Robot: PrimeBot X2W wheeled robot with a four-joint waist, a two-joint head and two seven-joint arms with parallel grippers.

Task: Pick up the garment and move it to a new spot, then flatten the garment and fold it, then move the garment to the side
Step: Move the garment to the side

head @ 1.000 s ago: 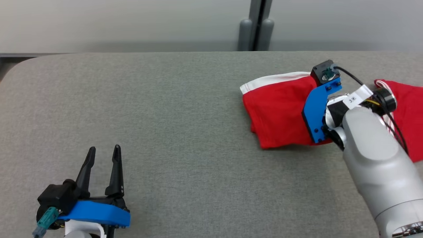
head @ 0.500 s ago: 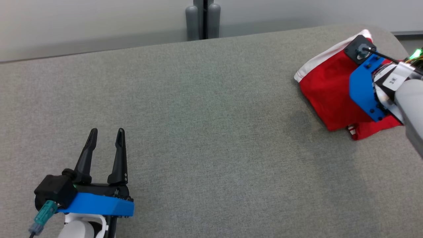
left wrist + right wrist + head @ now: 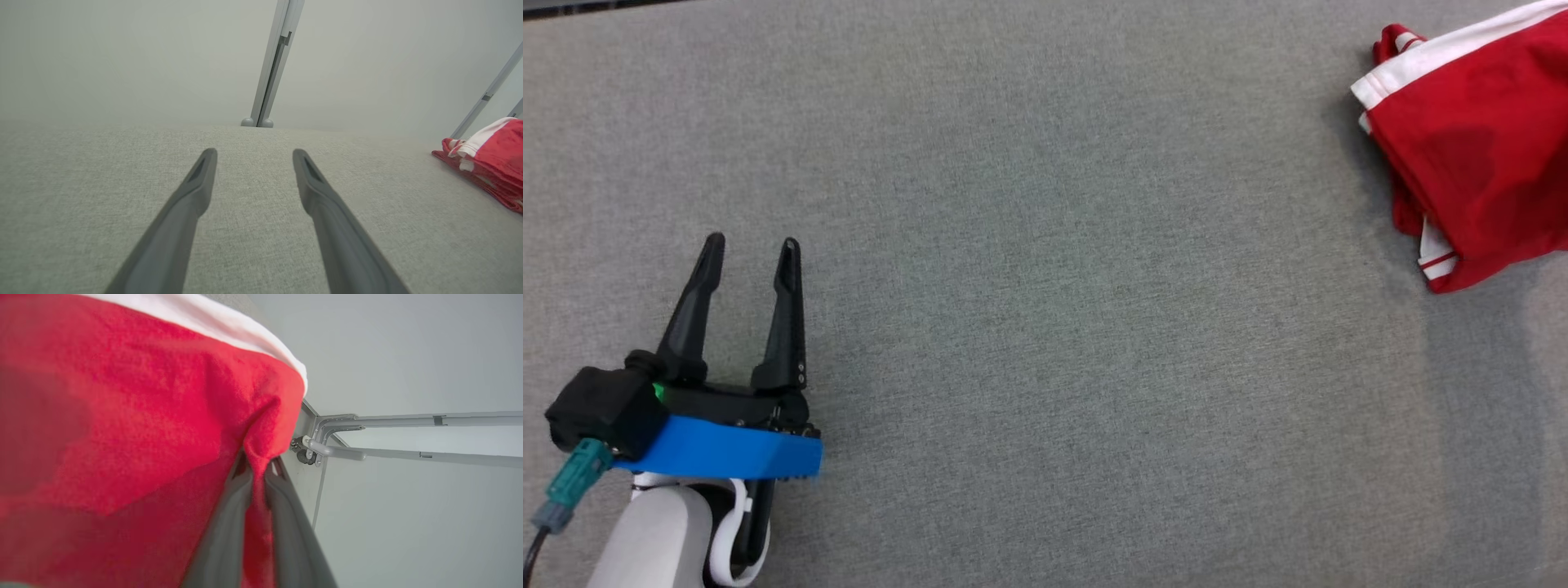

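The garment (image 3: pixel 1470 155) is red cloth with white trim, folded into a bundle at the far right of the grey table (image 3: pixel 1045 245). The left wrist view catches the garment (image 3: pixel 494 163) at its right edge. My right gripper (image 3: pixel 256 463) is shut on a pinched fold of the garment (image 3: pixel 122 416), with red fabric squeezed between its two fingers. My left gripper (image 3: pixel 750 251) stands open at the lower left of the head view, far from the cloth. In its own wrist view, the left gripper (image 3: pixel 253 157) has nothing between its fingers.
A grey upright post (image 3: pixel 271 65) stands behind the table's far edge, against a pale wall. A grey metal frame with rails (image 3: pixel 367 433) shows past the garment in the right wrist view.
The head camera has swung and tipped down, so the scene has shifted. The right arm and its blue bracket have left the head view. The garment now sits at the upper right edge.
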